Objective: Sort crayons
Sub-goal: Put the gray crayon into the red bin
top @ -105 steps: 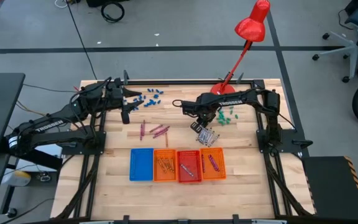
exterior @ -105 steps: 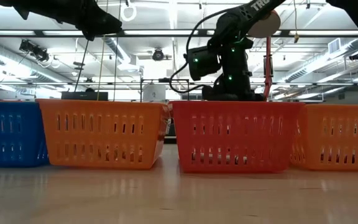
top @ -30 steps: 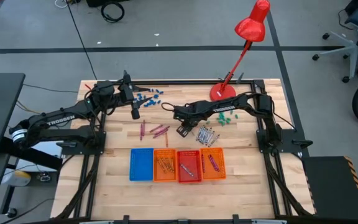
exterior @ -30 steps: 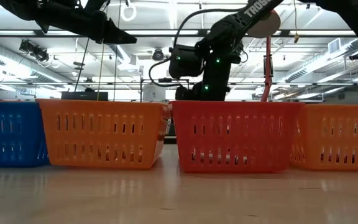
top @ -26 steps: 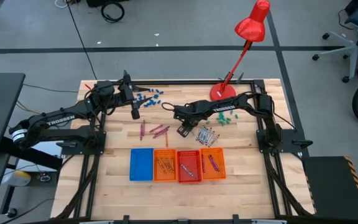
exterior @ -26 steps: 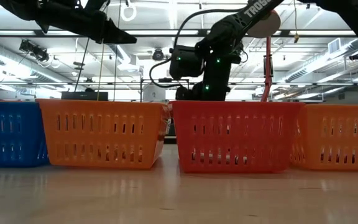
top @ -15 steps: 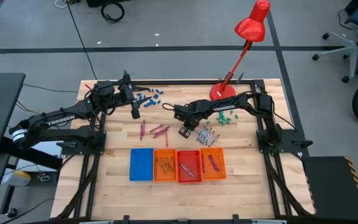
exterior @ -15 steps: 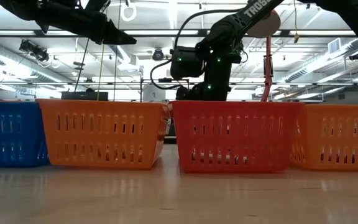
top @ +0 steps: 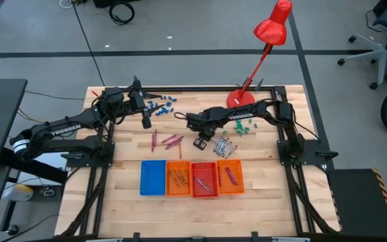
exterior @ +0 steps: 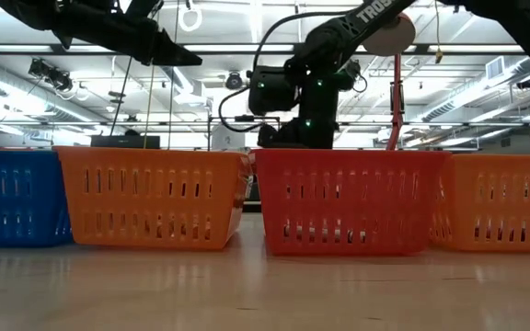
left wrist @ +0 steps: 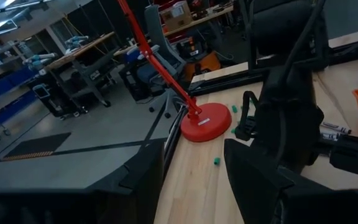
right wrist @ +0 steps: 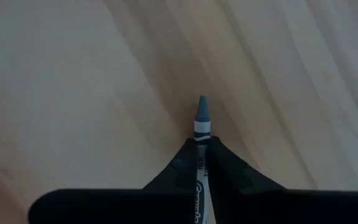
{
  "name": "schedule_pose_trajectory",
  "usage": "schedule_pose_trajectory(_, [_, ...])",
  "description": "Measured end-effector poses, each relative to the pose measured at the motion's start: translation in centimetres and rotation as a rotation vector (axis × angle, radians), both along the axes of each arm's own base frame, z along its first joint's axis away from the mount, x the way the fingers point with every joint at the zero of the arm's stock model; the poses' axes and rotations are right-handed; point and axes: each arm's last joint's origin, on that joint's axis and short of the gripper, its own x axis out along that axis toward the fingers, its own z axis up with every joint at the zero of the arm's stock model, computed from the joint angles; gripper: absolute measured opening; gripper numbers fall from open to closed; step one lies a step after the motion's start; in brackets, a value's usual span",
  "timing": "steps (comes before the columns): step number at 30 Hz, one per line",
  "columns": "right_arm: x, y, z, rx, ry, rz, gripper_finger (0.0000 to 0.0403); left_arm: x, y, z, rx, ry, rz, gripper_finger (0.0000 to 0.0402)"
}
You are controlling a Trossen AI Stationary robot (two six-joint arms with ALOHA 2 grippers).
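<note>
The step in hand was the pick-up of one grey crayon (right wrist: 202, 134). The right gripper (top: 198, 142) was low over the middle of the table (top: 267, 178), just left of the heap of grey crayons (top: 224, 145), and in the right wrist view its two dark fingers (right wrist: 179, 171) were closed on the grey crayon, whose pointed tip stood out past them over the bare wood. It seemed to be just gripped and very near the surface; I could not tell if it was already lifted. The left gripper (top: 146, 122) waited at the far left part of the table, near the blue bits (top: 161, 105), with its fingers open and nothing between them. The purple crayons (top: 168, 140) lay loose in the middle, left of the right gripper. Four small trays stood in a row at the near edge: a blue tray (top: 152, 177), an orange tray (top: 177, 178) with orange crayons, a red tray (top: 204, 179) which held something pale, probably a grey crayon, and another orange tray (top: 230, 177) with purple ones. In my judgement the next move called for raising the crayon clear of the table, carrying it toward the near side over the red tray, and opening the fingers there. The grip was near the tip end, so the crayon could tilt or slip on the way. The green bits (top: 242, 126) and the red lamp (top: 268, 42) stayed out of this step.
</note>
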Motion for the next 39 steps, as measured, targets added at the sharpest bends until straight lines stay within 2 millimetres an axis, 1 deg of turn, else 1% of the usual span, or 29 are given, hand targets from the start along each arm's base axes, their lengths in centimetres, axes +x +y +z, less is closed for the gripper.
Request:
schedule_pose_trajectory(7, [0.3, 0.1, 1.2, 0.016, 0.005, 0.007, 0.0029, 0.0, 0.0, -0.1, -0.002, 0.01, 0.0, 0.018])
schedule_pose_trajectory(11, [0.8, 0.7, 2.4, 0.032, 0.0, 0.023, 0.0029, 0.0, 0.0, -0.1, -0.004, 0.014, 0.002, 0.018])
schedule_pose_trajectory(14, [1.3, 1.6, 3.7, 0.051, -0.015, 0.042, 0.0029, 0.0, 0.0, -0.1, -0.01, 0.013, 0.008, 0.018])
schedule_pose_trajectory(18, [1.9, 3.8, 5.3, 0.087, -0.018, 0.06, 0.0029, -0.1, 0.1, -0.2, -0.02, 0.011, 0.065, 0.018])
schedule_pose_trajectory(22, [2.0, 7.0, 6.5, 0.104, 0.0, 0.083, 0.003, -0.4, 0.1, 0.1, -0.017, 0.005, 0.087, 0.018])
schedule_pose_trajectory(26, [1.9, 10.0, 6.7, 0.135, 0.006, 0.092, 0.003, -0.9, -0.2, 0.5, -0.035, -0.029, 0.091, 0.018])
schedule_pose_trajectory(29, [1.8, 11.7, 6.7, 0.152, 0.009, 0.059, 0.003, -1.4, -0.5, 1.0, -0.058, -0.067, 0.095, 0.018])
schedule_pose_trajectory(36, [1.4, 14.6, 6.7, 0.15, 0.012, -0.042, 0.0032, -2.7, -1.2, 2.0, -0.103, -0.148, 0.095, 0.018])
schedule_pose_trajectory(39, [1.2, 15.5, 6.7, 0.162, 0.014, -0.075, 0.0043, -3.3, -1.5, 2.2, -0.11, -0.165, 0.094, 0.018])
